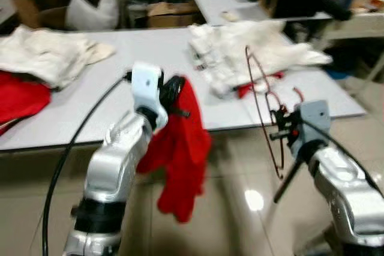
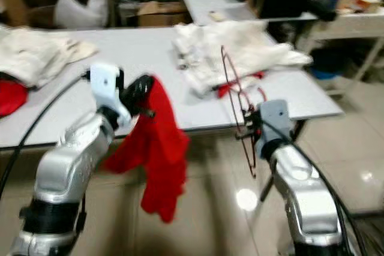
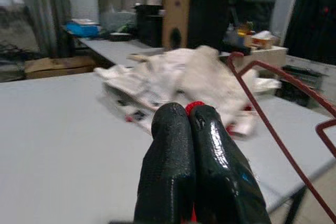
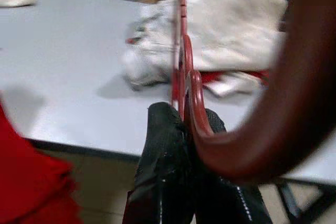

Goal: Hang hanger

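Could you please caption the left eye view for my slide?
Left hand holds a red garment; right hand holds a hanger.

One hanger (image 1: 264, 109), one held red garment (image 1: 180, 154), two grippers, two tables

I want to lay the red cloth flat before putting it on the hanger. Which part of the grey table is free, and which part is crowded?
The widest bare patch of the table lies mid-table, between the cream pile on the robot's left and the white pile on its right. The near edge ahead of the left gripper, which holds the red cloth, is also bare. Both ends are crowded; the hanger stands at the right.
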Robot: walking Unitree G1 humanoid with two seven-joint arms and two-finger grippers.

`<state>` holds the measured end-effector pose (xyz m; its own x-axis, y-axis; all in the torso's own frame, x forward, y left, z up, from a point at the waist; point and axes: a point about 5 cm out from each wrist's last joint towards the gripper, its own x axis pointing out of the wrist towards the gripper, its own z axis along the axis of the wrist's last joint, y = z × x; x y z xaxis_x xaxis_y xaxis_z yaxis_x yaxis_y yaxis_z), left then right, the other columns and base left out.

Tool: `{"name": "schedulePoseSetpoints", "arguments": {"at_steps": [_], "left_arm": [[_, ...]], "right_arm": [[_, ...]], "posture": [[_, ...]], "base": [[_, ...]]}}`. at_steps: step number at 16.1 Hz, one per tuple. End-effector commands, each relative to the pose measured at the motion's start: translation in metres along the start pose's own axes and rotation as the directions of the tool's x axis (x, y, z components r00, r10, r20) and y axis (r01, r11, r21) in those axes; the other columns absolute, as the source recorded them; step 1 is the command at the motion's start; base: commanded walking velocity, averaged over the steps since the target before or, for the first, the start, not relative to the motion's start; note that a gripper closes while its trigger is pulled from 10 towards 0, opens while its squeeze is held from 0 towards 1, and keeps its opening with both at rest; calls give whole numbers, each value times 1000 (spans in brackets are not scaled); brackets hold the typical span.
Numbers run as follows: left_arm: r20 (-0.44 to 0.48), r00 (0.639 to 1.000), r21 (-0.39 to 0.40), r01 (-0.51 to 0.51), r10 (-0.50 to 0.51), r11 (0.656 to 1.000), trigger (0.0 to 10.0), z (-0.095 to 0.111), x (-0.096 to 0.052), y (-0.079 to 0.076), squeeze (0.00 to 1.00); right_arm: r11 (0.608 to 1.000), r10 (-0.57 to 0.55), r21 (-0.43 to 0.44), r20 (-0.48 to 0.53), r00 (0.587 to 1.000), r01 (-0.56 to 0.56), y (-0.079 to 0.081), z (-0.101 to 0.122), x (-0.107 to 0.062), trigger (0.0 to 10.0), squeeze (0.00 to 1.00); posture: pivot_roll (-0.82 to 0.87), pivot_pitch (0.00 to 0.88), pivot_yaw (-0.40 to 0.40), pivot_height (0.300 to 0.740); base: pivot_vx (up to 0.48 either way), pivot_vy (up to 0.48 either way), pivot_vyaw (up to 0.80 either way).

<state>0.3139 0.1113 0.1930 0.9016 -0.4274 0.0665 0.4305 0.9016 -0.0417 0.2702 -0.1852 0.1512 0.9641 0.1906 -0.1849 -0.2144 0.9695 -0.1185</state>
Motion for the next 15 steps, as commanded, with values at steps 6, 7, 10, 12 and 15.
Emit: {"name": "schedulePoseSetpoints", "arguments": {"at_steps": [6, 7, 10, 12, 15], "left_arm": [[37, 999, 3, 30, -30, 1000, 10000, 13, 19, 3, 0], [39, 999, 3, 31, -32, 1000, 10000, 12, 20, 3, 0], [44, 999, 4, 28, -28, 1000, 10000, 13, 21, 3, 0], [49, 999, 10, 21, -21, 1000, 10000, 14, 22, 5, 0], [52, 999, 16, 13, -14, 1000, 10000, 15, 22, 8, 0]], "right_arm": [[997, 36, -74, 38, 999, -33, -11, 16, -2, 10000, 0], [997, 36, -74, 29, 999, -34, -10, 14, -2, 10000, 0], [996, 64, -70, 35, 997, -62, -6, 14, -1, 10000, 0], [995, 73, -72, 41, 996, -70, -6, 15, -1, 10000, 0], [993, 99, -77, 49, 994, -95, -2, 16, -2, 10000, 0]], "posture": [[-142, 0, 19, 740], [-142, 0, 19, 740], [-138, 0, 14, 740], [-135, 0, 15, 740], [-133, 0, 15, 740]], "base": [[343, 0, 0], [341, 0, 0], [344, 0, -515], [345, 0, 0], [342, 0, 0]]}}
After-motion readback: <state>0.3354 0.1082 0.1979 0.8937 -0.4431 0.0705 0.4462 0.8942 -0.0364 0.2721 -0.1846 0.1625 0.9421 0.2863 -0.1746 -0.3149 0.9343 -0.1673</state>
